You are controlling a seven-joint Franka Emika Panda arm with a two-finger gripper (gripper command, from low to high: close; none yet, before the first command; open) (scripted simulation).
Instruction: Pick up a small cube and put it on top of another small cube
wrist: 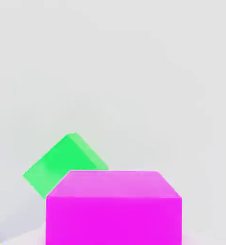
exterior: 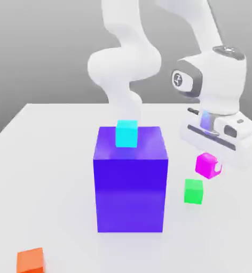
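Observation:
A small magenta cube [exterior: 205,165] hangs just above the white table, with my gripper [exterior: 210,160] shut on it. The hand view has this magenta cube [wrist: 114,208] up close, between the jaws. A small green cube [exterior: 193,191] rests on the table just below and slightly to the exterior view's left of the held cube. The hand view places the green cube [wrist: 62,162] beyond the magenta one, turned at an angle. The two cubes are apart.
A tall blue-purple block [exterior: 131,181] stands mid-table with a cyan cube [exterior: 126,133] on top. An orange cube [exterior: 31,260] lies near the front edge on the exterior view's left. The white table [exterior: 42,160] extends around them.

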